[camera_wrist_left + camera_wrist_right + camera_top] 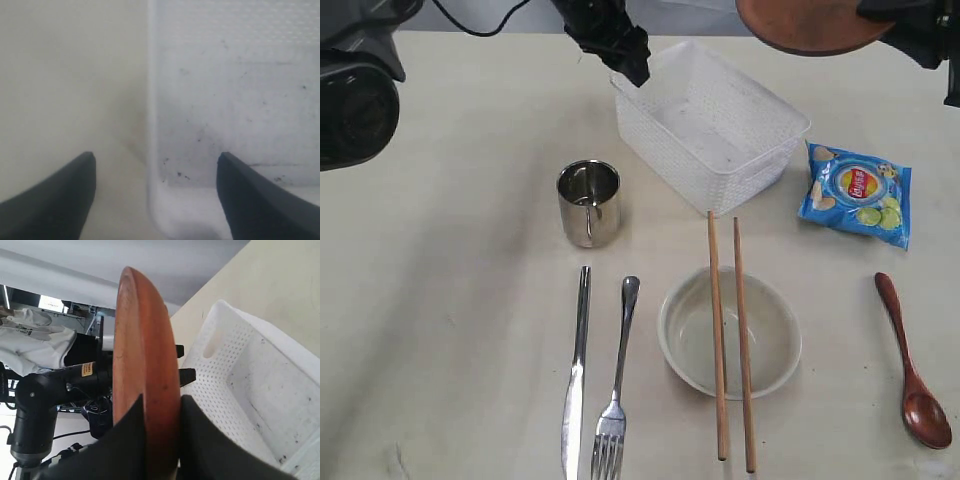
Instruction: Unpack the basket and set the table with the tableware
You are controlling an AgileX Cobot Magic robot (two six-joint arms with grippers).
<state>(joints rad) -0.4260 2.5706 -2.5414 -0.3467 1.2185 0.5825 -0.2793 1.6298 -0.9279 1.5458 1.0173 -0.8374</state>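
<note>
Up far right, right gripper (161,405) is clamping the plate (145,340), probably the last piece, left gripper (156,157) gaping over the empty basket (690,165)

Bright, even light — uneven sharpness.
The exterior view is crisp: the large flat cream-beige tabletop (450,330) is evenly lit with faint shadows, and the shiny steel cup (589,203) carries small glints. The left wrist view is hazy — the white perforated plastic basket (225,100) looks washed out, the dark fingertips (55,200) of the left gripper (156,157) soft. In the right wrist view the brown round wooden plate (145,365) shows a dull sheen.
</note>
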